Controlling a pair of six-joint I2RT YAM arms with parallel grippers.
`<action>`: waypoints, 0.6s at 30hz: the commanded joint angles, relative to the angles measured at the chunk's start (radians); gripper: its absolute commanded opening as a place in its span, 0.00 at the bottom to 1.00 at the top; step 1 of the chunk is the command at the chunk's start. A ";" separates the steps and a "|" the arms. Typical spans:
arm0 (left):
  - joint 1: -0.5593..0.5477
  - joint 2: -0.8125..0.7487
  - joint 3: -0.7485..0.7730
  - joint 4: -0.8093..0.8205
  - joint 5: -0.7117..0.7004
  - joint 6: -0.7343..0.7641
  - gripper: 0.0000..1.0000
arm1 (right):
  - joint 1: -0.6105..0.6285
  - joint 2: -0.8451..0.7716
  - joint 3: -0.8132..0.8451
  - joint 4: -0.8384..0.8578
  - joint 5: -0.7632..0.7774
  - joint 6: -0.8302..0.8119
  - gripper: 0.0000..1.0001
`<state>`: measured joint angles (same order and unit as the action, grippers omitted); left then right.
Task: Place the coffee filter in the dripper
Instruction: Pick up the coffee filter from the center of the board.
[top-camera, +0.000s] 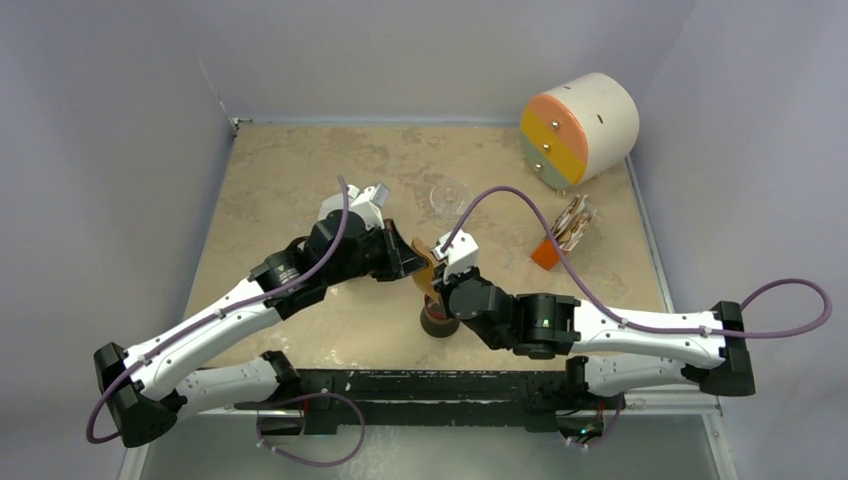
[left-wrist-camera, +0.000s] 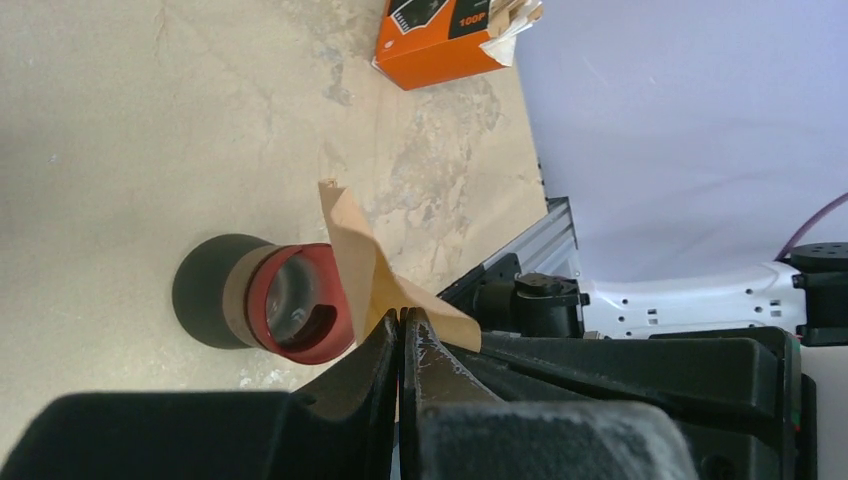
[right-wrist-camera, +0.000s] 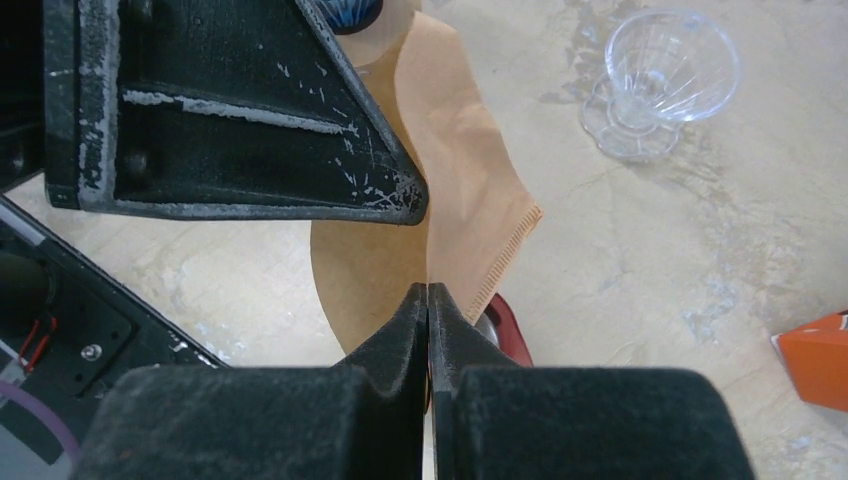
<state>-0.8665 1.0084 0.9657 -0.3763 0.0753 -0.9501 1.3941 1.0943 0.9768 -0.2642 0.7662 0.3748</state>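
The coffee filter is a tan paper cone held in the air between both grippers; it also shows in the left wrist view and the top view. My left gripper is shut on one edge of it. My right gripper is shut on the opposite edge. The left gripper's black finger crosses the right wrist view. A sliver of the deep-blue ribbed dripper shows at that view's top edge, mostly cut off. It is hidden in the top view.
A dark cup with a red rim stands on the table right under the filter. A clear glass cup stands further back. An orange filter box lies to the right. A round drawer unit sits at the back right.
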 joint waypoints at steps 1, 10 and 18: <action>-0.040 0.015 0.073 -0.078 -0.084 0.035 0.00 | 0.006 -0.007 0.029 0.024 0.005 0.087 0.00; -0.115 0.086 0.149 -0.200 -0.121 0.057 0.00 | 0.006 -0.026 0.080 -0.157 -0.032 0.340 0.00; -0.150 0.160 0.197 -0.279 -0.154 0.071 0.00 | 0.006 -0.029 0.064 -0.224 -0.068 0.506 0.00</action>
<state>-1.0012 1.1488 1.0977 -0.6018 -0.0372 -0.9058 1.3952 1.0782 1.0203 -0.4377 0.7078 0.7464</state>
